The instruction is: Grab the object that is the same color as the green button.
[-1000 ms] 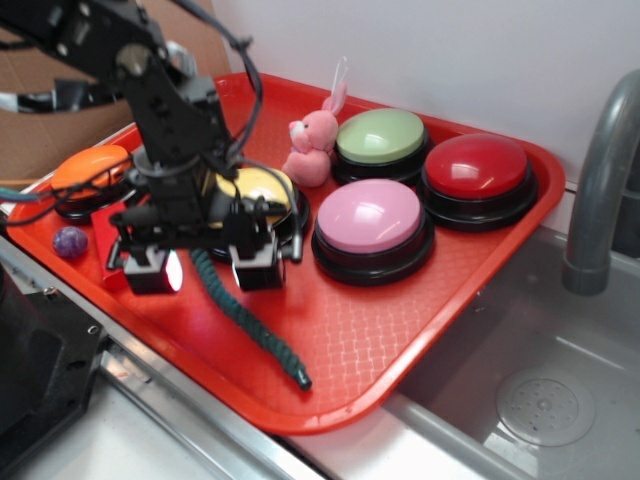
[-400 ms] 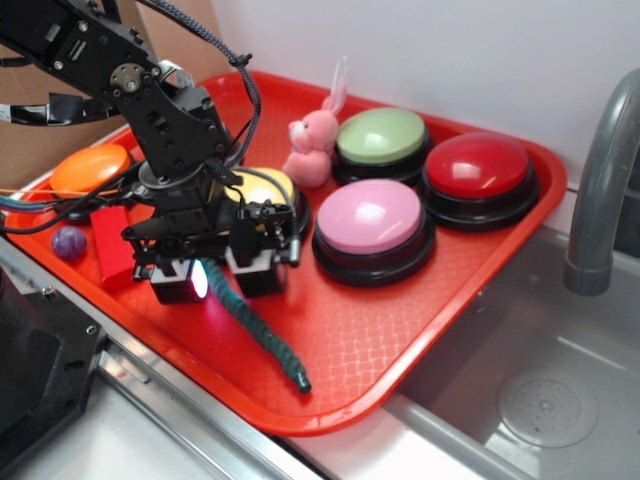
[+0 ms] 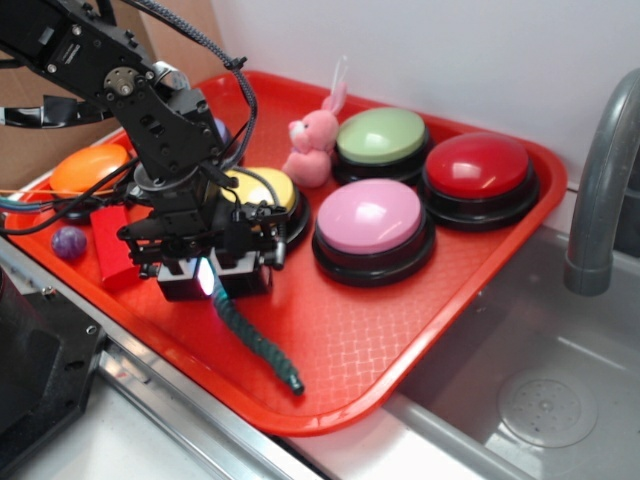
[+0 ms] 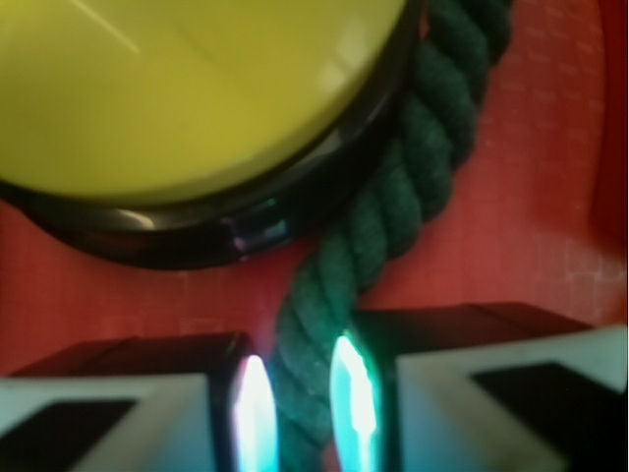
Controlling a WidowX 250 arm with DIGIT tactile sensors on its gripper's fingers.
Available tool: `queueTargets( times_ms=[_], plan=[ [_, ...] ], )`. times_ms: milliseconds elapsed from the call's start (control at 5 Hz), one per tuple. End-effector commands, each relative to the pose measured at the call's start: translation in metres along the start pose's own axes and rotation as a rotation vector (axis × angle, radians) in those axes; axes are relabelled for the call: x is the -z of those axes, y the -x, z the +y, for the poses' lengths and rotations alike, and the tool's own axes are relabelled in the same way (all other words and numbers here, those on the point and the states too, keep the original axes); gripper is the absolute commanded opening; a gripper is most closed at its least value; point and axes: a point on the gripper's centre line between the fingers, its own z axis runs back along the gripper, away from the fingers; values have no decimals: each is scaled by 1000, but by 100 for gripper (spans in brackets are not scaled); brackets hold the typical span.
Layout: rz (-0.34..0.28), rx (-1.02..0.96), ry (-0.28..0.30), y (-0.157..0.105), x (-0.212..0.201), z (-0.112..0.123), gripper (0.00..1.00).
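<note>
A dark green twisted rope lies on the red tray, running from the yellow dome button toward the tray's front edge. My gripper stands low over the rope's upper part, shut on it. In the wrist view the rope passes between the two glowing pads, pressed from both sides, and curls round the yellow button. The pale green button sits at the back of the tray, apart from the gripper.
A pink button, a red button, an orange button and a pink plush rabbit share the tray. A red block and a purple ball lie left of the gripper. A sink and grey faucet are on the right.
The gripper's fingers have closed from wide apart onto the rope. The rope's free end has shifted slightly left on the tray.
</note>
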Motion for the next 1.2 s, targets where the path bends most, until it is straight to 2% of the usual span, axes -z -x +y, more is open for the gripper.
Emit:
queueTargets(
  times_ms=[0, 200, 400, 600, 800, 1000],
  plan=[
    [-34, 140, 17, -5, -15, -2, 0],
    [-40, 204, -19, -10, -27, -6, 0],
    [-13, 361, -27, -16, -71, -20, 0],
    [12, 427, 10, -19, -113, -27, 0],
    [1, 418, 66, -27, -138, -28, 0],
    [-66, 434, 107, -27, -160, -33, 0]
  ],
)
